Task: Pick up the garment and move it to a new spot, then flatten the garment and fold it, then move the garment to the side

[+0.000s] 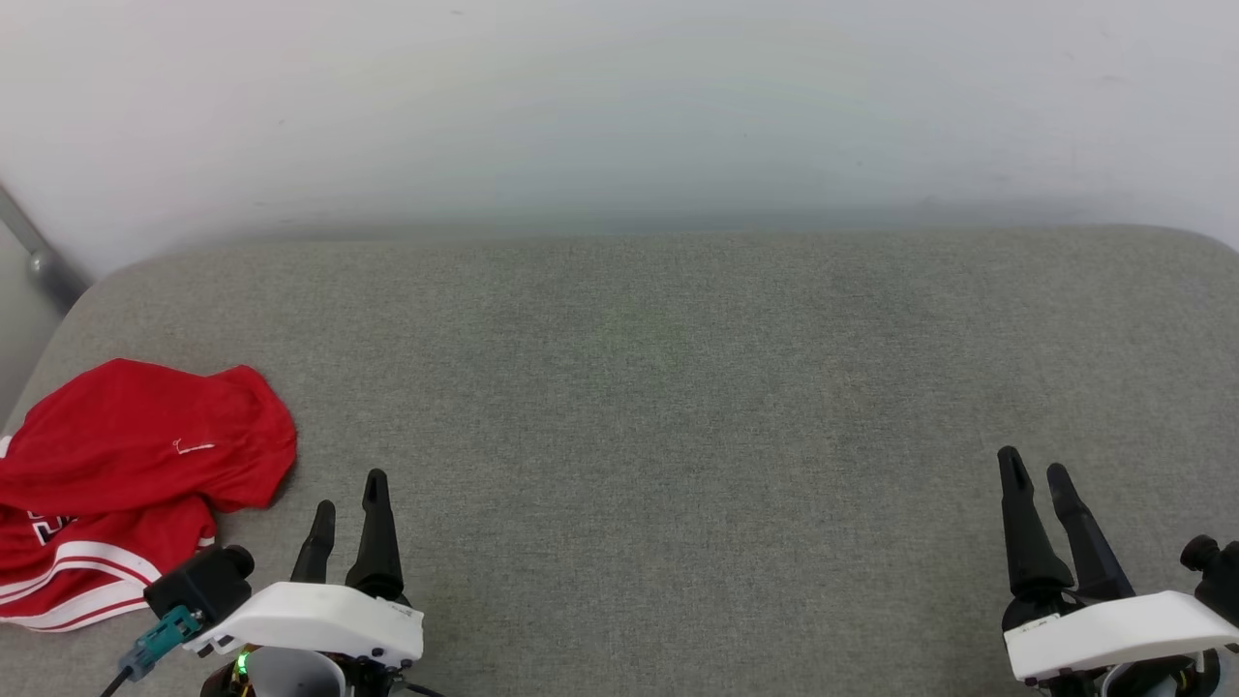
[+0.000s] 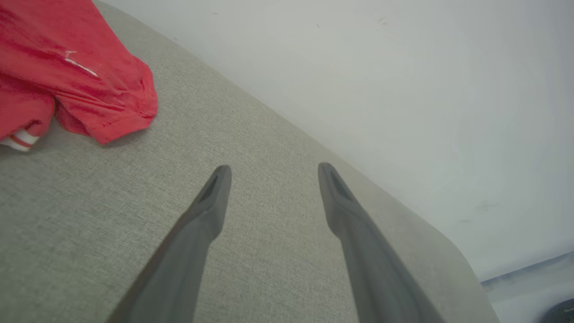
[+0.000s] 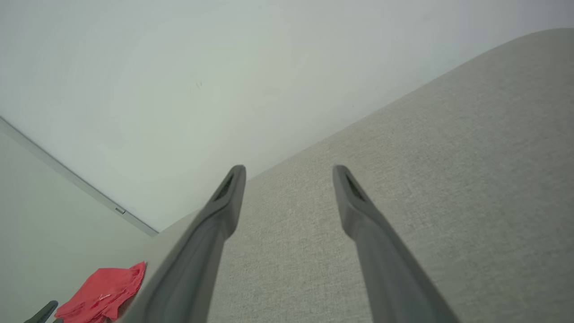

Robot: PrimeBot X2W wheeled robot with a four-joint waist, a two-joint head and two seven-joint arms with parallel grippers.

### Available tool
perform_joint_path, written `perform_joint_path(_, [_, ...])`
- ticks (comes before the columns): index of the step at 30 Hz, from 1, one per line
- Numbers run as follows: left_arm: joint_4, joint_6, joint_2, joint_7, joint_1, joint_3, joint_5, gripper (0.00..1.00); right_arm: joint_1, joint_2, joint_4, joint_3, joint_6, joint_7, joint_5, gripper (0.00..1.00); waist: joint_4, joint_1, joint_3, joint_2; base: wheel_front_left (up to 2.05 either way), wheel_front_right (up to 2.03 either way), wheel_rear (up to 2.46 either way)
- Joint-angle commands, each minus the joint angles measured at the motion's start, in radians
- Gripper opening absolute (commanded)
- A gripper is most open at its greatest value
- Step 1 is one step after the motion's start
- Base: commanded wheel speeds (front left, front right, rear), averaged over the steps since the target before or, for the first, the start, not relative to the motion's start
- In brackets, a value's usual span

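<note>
Head view: above and to the right of the garment (image 1: 135, 455), looking down and forward.
Left wrist view: low, near the garment, facing the wall (image 2: 403, 89).
Right wrist view: low, well apart from the garment.
Shared: the garment.

Open cushion (image 1: 678, 387) — garment (image 1: 135, 455) far left

No text can be read; black-and-white lettering (image 1: 44, 528) on the crumpled garment (image 1: 135, 455) is mostly hidden in folds.

Bare, lab-like room: grey fabric-topped surface (image 1: 678, 387) against plain white wall (image 1: 619, 97).
</note>
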Motion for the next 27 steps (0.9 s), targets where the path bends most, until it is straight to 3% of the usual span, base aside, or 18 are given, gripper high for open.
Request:
perform_joint_path(1, [-0.017,0.006,0.009,-0.008,-0.003,-0.007,0.025,1.00,0.000,-0.001,-0.020,0.002,0.000,-0.007,-0.028,1.00,0.000,0.0000,0.000,0.0000,0.00,0.00,0.00])
perform_joint_path(15, [-0.044,0.061,0.043,-0.049,0.008,-0.079,0.180,1.00,0.027,-0.001,-0.053,0.009,0.000,-0.049,-0.210,1.00,0.001,0.0000,0.002,0.0000,0.00,0.00,0.00])
perform_joint_path(27, [-0.064,0.071,0.050,-0.081,0.019,-0.109,0.288,1.00,0.046,0.000,-0.069,0.015,0.000,-0.080,-0.318,1.00,0.002,0.0000,0.006,0.0000,0.00,0.00,0.00])
